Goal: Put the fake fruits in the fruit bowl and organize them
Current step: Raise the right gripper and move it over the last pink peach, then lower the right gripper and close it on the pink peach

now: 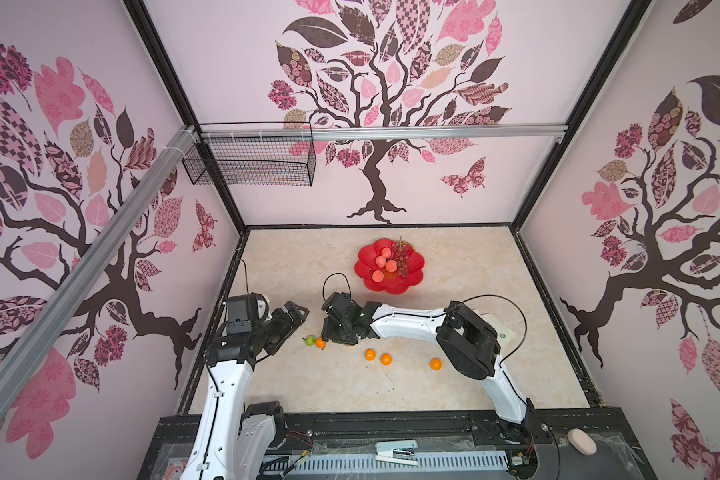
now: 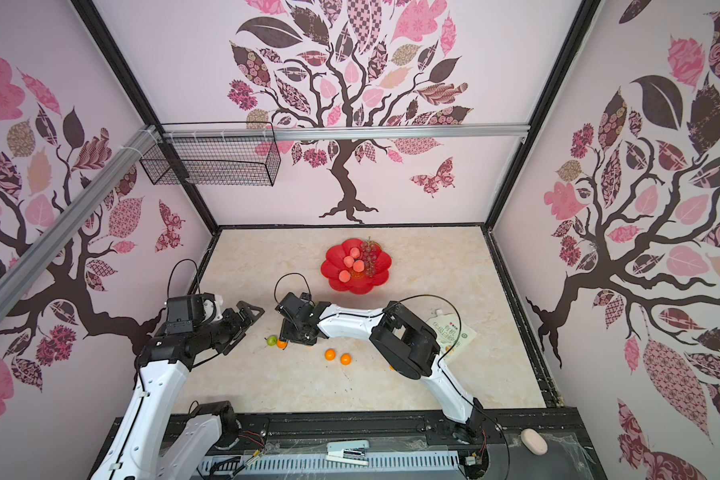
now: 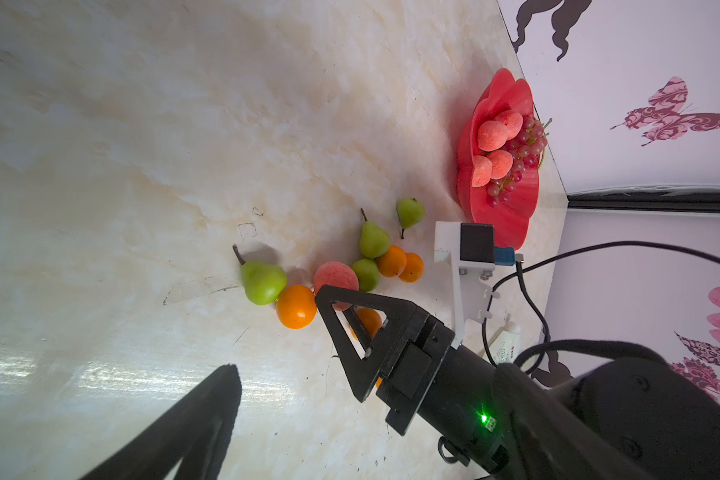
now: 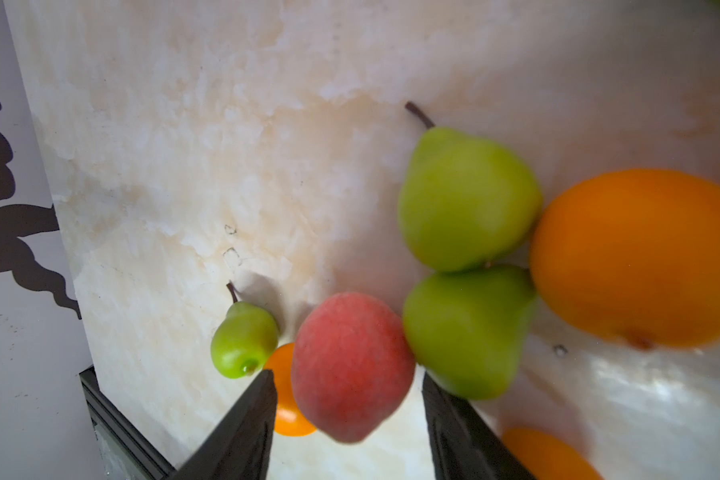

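Note:
The red flower-shaped fruit bowl (image 1: 408,283) (image 2: 376,279) (image 3: 512,226) sits at the back middle and holds several peaches (image 1: 381,261) and a dark-red grape bunch (image 1: 402,259). A loose cluster of fruits lies on the table: green pears (image 3: 262,282) (image 4: 466,199), oranges (image 3: 296,306) (image 1: 370,354) and one peach (image 4: 352,365) (image 3: 335,276). My right gripper (image 4: 346,399) (image 1: 338,332) reaches down over this cluster. It is open, and the peach sits between its fingers with a gap on each side. My left gripper (image 1: 297,315) hovers to the left of the cluster, open and empty. Both of its fingers (image 3: 208,415) show in the left wrist view.
Three oranges (image 1: 386,359) (image 1: 435,364) lie apart near the front. A cream printed pouch (image 2: 449,332) lies under the right arm. A black wire basket (image 1: 250,160) hangs on the back left rail. A stapler (image 1: 395,451) and a white oval object (image 1: 581,441) rest on the front ledge.

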Tool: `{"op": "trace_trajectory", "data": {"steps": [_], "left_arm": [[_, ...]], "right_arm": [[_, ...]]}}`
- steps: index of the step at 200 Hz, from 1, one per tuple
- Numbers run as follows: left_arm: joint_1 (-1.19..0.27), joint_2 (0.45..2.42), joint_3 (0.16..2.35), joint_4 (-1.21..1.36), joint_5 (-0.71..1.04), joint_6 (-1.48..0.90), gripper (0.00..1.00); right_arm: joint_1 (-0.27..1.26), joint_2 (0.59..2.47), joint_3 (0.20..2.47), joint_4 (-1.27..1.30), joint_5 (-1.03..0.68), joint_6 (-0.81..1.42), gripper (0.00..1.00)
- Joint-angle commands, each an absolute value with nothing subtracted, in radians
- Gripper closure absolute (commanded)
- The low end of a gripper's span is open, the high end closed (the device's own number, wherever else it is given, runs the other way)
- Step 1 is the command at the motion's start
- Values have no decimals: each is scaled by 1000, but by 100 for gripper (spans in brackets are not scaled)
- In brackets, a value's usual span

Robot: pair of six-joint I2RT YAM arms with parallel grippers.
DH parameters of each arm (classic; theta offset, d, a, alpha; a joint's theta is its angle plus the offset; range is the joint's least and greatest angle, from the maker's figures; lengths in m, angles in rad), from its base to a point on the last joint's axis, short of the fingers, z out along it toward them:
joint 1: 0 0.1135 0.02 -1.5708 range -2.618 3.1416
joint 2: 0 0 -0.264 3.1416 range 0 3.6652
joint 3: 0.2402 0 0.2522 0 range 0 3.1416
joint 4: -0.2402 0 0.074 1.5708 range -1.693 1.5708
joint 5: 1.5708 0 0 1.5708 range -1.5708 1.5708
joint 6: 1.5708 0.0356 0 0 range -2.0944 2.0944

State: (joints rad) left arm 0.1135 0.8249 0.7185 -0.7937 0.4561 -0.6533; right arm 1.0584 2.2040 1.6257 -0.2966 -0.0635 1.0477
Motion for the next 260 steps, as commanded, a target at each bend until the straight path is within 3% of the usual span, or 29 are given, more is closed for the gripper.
{"op": "trace_trajectory", "data": {"steps": [1, 88, 160, 260], "left_arm": [[119, 826, 706, -770, 472, -635, 2], [120, 838, 700, -753, 491, -633, 1], [120, 838, 696, -748, 500, -631, 2], [120, 843, 693, -727, 530, -615, 2]], "right_arm": [[1061, 2258, 1676, -352, -24, 1037, 40], [1059, 2330, 1742, -438, 20, 1008, 40], [1058, 2338, 1738, -442, 12, 993, 50], [1043, 2262, 1747, -468, 27, 956, 55]]}}
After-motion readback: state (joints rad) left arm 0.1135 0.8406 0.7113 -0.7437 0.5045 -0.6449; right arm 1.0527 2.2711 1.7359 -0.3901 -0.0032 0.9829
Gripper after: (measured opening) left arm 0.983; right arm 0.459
